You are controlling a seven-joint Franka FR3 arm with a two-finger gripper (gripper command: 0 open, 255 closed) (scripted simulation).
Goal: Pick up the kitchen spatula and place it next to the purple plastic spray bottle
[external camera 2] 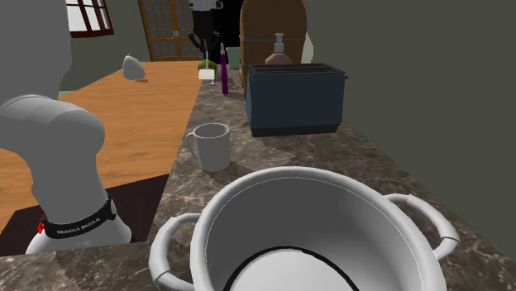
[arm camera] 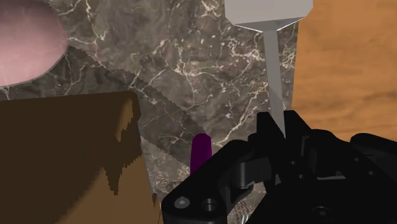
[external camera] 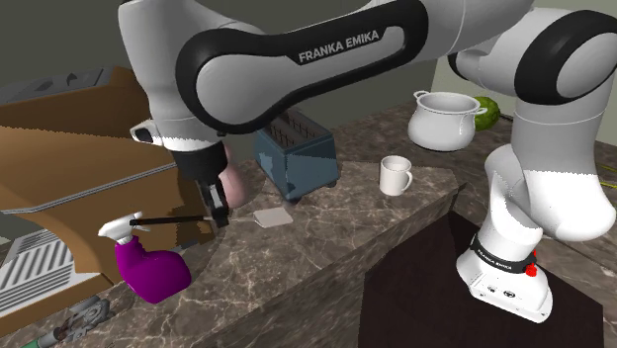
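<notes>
Above dark veined counter (arm camera: 191,63), pincer (arm camera: 280,124) clasping spatula (arm camera: 273,70), wood floor (arm camera: 347,63) beside

Home kitchen. The dark marble tabletop (external camera: 326,267) carries a blue-grey toaster (external camera 2: 296,97), a white mug (external camera 2: 211,146), a white two-handled pot (external camera: 445,129) and a pink soap dispenser (external camera 2: 278,51). Past it there is a wooden floor (external camera 2: 124,99), a paned window (external camera 2: 89,16) and a glazed wooden door (external camera 2: 169,29). All household gear, living-space finishes.

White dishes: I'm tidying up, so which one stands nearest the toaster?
The one-handled mug, right beside the toaster; the two-handled pot stands farther off.
</notes>
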